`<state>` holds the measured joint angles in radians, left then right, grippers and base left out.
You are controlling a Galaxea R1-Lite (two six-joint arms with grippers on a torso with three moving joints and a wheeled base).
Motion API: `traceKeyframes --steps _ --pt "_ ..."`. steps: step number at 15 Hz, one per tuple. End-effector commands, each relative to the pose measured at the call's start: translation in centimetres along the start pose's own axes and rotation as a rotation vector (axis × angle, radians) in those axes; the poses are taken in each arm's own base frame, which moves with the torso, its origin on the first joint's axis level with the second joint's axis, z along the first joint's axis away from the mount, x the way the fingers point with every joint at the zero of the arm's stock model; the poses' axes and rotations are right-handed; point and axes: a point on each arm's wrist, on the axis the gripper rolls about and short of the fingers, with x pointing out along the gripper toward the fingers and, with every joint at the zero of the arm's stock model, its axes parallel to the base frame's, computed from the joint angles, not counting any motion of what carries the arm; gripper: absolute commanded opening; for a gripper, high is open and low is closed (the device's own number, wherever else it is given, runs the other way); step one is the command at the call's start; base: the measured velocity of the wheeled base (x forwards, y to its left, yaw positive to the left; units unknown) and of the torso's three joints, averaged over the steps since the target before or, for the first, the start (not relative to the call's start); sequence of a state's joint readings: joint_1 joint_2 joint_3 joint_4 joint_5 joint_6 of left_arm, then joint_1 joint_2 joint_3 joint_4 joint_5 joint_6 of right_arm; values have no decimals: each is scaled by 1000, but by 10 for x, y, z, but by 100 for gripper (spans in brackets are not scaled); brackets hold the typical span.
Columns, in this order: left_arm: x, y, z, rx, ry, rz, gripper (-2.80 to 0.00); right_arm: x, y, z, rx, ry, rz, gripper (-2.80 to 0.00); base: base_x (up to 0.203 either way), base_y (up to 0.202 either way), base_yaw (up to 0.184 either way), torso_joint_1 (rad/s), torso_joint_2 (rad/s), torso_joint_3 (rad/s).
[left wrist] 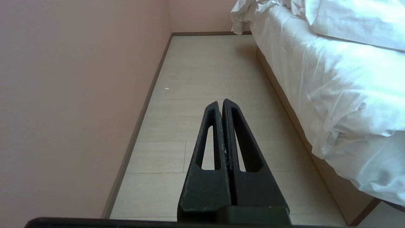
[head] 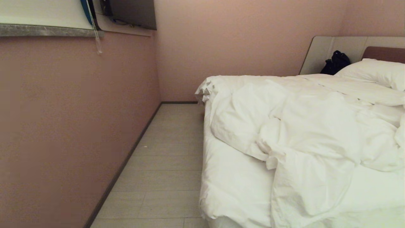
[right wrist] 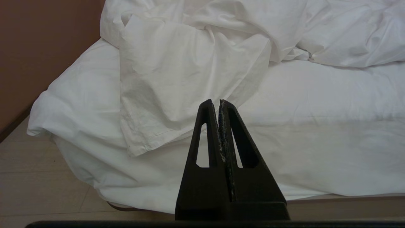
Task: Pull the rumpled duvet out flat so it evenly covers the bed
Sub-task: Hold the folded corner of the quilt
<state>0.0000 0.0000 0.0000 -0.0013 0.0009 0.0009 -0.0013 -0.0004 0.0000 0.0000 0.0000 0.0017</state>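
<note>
The white duvet (head: 303, 126) lies bunched and wrinkled across the bed (head: 234, 186), with one flap hanging toward the foot and bare sheet showing on the near left corner. Neither arm appears in the head view. In the right wrist view, my right gripper (right wrist: 219, 102) is shut and empty, held off the foot of the bed, pointing at the duvet flap (right wrist: 177, 85). My left gripper (left wrist: 220, 102) is shut and empty over the floor strip beside the bed (left wrist: 341, 95), apart from the bedding.
A pink wall (head: 69, 126) runs along the left, leaving a narrow strip of pale floor (head: 164, 164) beside the bed. A pillow (head: 373, 71) and a dark bag (head: 336, 62) sit at the headboard (head: 384, 53). A window sill (head: 47, 30) is up left.
</note>
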Motion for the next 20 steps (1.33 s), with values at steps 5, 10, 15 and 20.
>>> traceKeyframes --steps 5,10,15,20 --pt "0 0 0 2 1 1 -280 0 0 0 0 0 2 -280 0 0 0 0 0 0" --pt "0 0 0 2 0 1 -280 0 0 0 0 0 0 -280 -1 -14 0 1 0 0" --pt "0 0 0 2 0 1 -280 0 0 0 0 0 2 -280 -1 -182 2 1 2 2" --pt "0 0 0 2 1 1 -280 0 0 0 0 0 3 -280 0 -191 1 3 2 3"
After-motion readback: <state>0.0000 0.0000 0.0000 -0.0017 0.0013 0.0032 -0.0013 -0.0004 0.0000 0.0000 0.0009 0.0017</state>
